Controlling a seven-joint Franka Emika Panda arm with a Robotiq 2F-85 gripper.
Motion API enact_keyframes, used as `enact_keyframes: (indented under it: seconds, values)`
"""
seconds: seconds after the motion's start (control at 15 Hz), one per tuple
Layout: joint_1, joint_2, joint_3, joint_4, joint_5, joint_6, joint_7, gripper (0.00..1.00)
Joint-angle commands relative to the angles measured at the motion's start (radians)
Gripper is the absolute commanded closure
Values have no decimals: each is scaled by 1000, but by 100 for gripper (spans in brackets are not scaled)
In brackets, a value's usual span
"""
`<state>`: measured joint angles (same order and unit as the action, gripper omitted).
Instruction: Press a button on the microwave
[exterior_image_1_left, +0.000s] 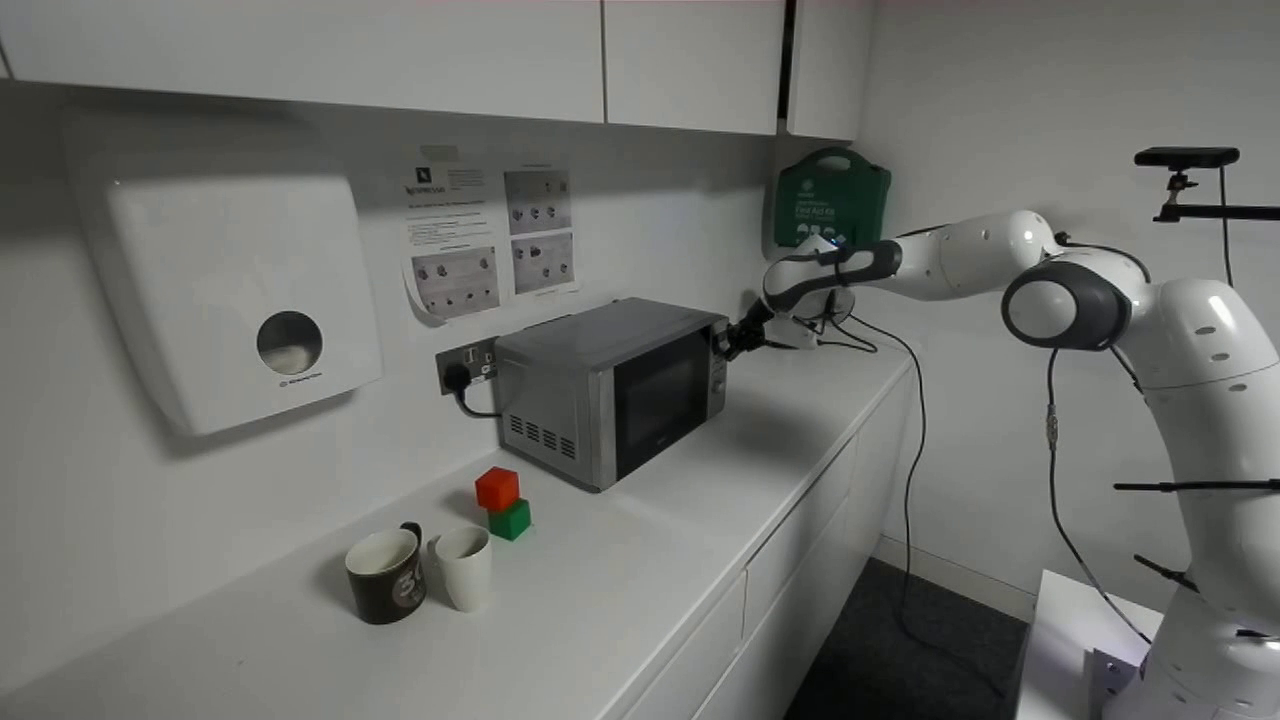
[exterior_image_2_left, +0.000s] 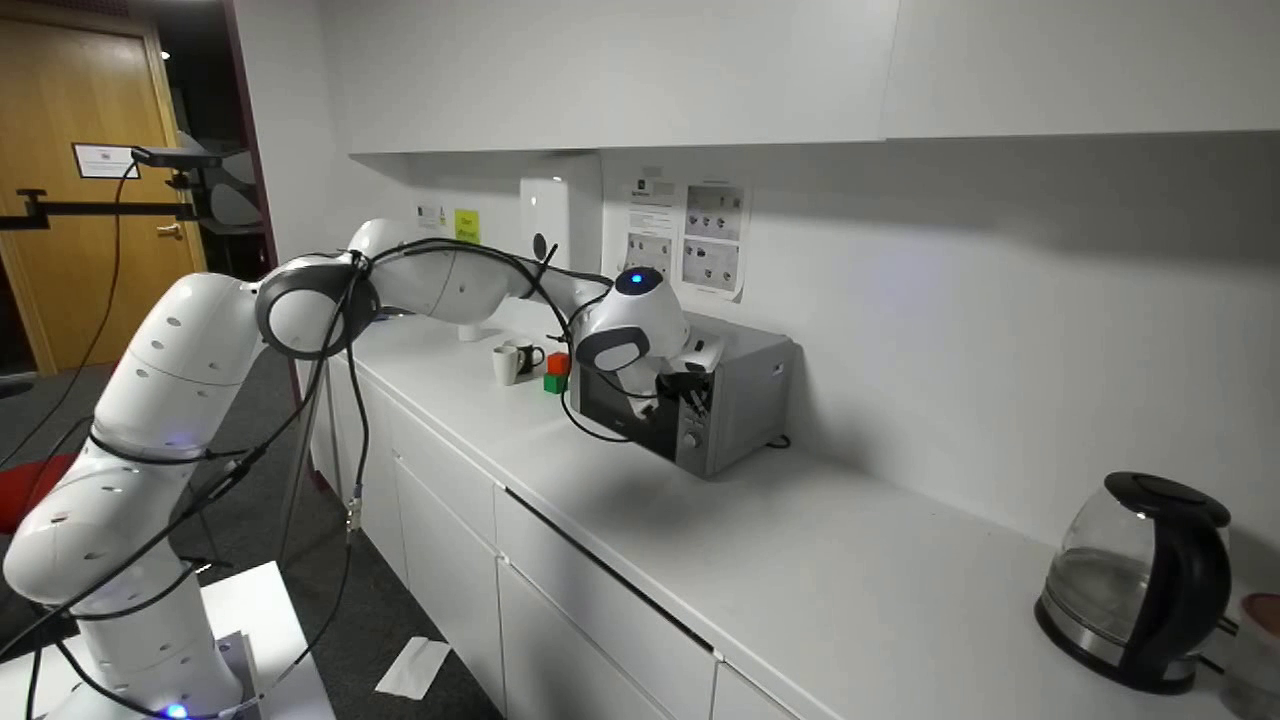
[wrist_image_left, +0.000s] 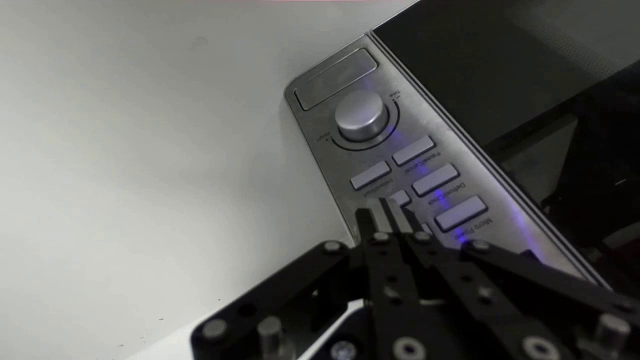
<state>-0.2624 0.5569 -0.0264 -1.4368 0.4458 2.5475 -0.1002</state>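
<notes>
White counter (exterior_image_1_left: 620, 570) carries boxy grey-silver microwave (exterior_image_1_left: 605, 395) near wall-side edge, black two-fingered gripper (wrist_image_left: 390, 216) clenched at its silver button panel (wrist_image_left: 400, 175), contact unclear, then red cube (exterior_image_1_left: 497, 489) atop green cube (exterior_image_1_left: 511, 521) and black mug (exterior_image_1_left: 388, 590) beside tall white cup (exterior_image_1_left: 466, 572).

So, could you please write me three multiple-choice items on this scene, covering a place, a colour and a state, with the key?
1. Where is the red cube?
A) In the white mug
B) On the green cube
C) Beside the kettle

2. What colour is the first aid kit?
A) Green
B) Red
C) White

3. How is the gripper at the control panel of the microwave?
A) Wide open
B) Holding the white mug
C) Shut

Key:
1 B: both exterior views show it stacked on the green cube.
2 A: an exterior view shows its green case.
3 C: in the wrist view its fingers lie together.
</notes>
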Motion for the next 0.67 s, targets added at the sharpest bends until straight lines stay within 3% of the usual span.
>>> enact_keyframes:
  seconds: [0.0, 0.6]
  values:
    - [-7, 6, 32, 70, -19, -26, 4, 100]
    - [-1, 20, 34, 101, -56, -58, -1, 100]
